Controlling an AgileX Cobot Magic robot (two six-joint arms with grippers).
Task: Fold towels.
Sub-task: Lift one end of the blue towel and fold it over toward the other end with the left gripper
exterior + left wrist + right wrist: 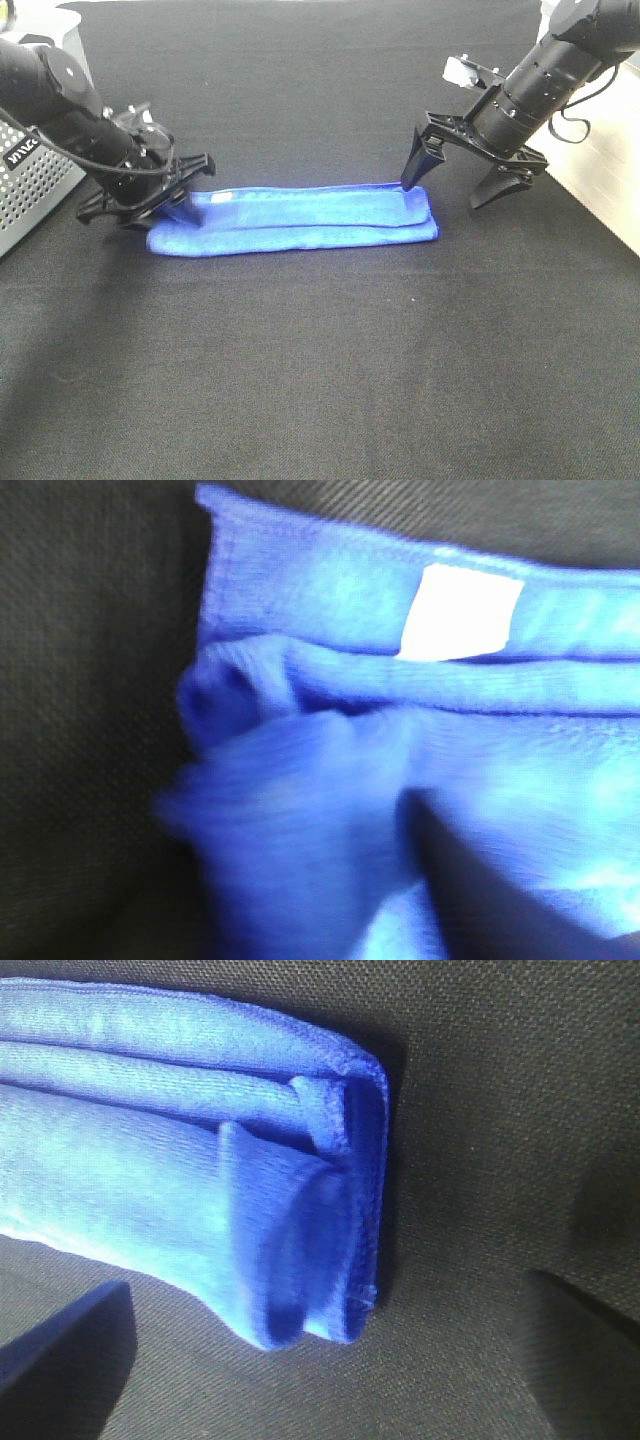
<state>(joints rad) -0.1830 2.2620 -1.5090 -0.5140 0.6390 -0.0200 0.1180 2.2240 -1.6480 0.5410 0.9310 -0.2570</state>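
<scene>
Exterior high | bright royal-blue rectangular microfibre towel [300, 215] lies mid black bench [320, 380], already folded into a long strip | right gripper [443, 195] jaws apart around its right end | left gripper [165, 200] at left end, can't tell if clamped | I reckon the end-to-end fold remains

A grey perforated box [30, 190] sits at the left edge of the black cloth-covered table [320, 380].

Table [320, 380] open in front of towel [300, 215]; perforated box [25, 195] hems L arm [55, 95], maybe touching.
</scene>
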